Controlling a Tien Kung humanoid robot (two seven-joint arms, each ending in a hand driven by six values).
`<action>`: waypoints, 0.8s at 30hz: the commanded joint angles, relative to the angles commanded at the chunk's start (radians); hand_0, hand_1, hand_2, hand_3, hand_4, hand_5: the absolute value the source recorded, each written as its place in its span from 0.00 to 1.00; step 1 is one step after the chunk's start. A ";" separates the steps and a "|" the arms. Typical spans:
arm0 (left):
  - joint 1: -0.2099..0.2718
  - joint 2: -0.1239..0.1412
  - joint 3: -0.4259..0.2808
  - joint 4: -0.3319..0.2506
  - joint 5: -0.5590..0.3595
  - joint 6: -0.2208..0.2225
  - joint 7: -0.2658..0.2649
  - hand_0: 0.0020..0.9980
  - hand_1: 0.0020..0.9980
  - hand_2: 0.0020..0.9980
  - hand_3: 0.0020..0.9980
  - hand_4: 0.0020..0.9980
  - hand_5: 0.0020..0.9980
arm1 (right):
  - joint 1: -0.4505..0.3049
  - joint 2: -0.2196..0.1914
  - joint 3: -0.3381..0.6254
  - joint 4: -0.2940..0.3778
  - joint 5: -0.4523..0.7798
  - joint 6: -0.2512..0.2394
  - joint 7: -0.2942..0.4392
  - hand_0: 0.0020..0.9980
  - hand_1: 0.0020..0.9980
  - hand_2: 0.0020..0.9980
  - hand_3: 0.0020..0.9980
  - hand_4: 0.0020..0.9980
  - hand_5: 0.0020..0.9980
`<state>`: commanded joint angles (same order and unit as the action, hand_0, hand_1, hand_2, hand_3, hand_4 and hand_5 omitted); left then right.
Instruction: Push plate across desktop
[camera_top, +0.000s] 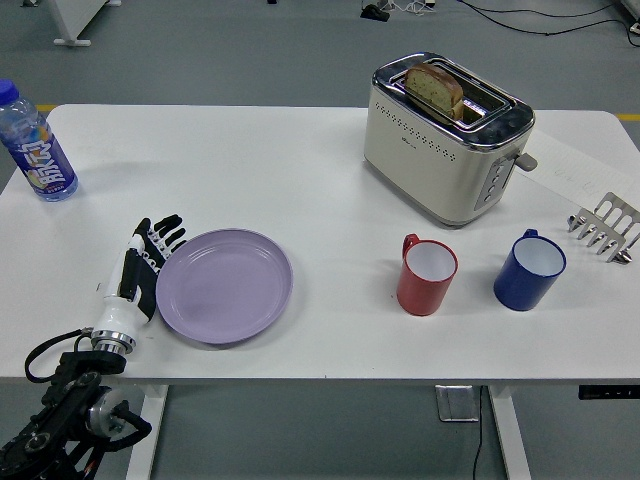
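Your robot's left hand (140, 270) lies flat on the white table (300, 170), fingers (160, 233) straight and spread, gripping nothing, its inner edge touching the left rim of the plate (224, 285). The lilac plate sits near the front edge, left of center, and lies directly to the right of the hand. It is round, so it has no long axis to line up. The push, as you would judge it, runs rightward across the desktop.

Watch what stands in that line: 1 red mug (428, 275) to the right, apart from the plate, with 1 blue mug (529, 270) beyond it. A toaster (446, 135) holding bread stands farther back, a bottle (36, 143) at the far left, a metal rack (606, 228) at the right edge.

The right arm is out of frame, so the left is the only hand you can count on here. The left forearm drops below the table edge, and exactly where hand and rim meet is hard to make out.
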<state>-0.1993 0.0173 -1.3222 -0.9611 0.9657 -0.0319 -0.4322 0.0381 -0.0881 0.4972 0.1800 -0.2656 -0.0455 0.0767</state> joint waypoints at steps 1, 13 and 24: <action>0.001 -0.001 0.005 -0.002 -0.002 0.001 -0.001 0.80 0.85 0.84 0.70 0.54 1.00 | 0.000 0.000 0.000 0.000 0.000 0.000 0.000 0.69 0.70 0.80 0.73 0.36 0.32; 0.000 -0.002 0.062 -0.022 -0.034 0.011 -0.005 0.80 0.85 0.83 0.70 0.54 1.00 | 0.002 -0.002 0.008 0.000 -0.008 -0.001 0.001 0.69 0.70 0.80 0.73 0.36 0.32; -0.001 -0.005 0.124 -0.040 -0.055 0.013 -0.006 0.80 0.85 0.83 0.70 0.53 1.00 | 0.002 -0.002 0.012 0.000 -0.012 -0.001 0.000 0.69 0.70 0.80 0.73 0.36 0.32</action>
<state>-0.1999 0.0122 -1.1985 -1.0012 0.9110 -0.0187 -0.4382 0.0400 -0.0902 0.5088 0.1800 -0.2775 -0.0470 0.0768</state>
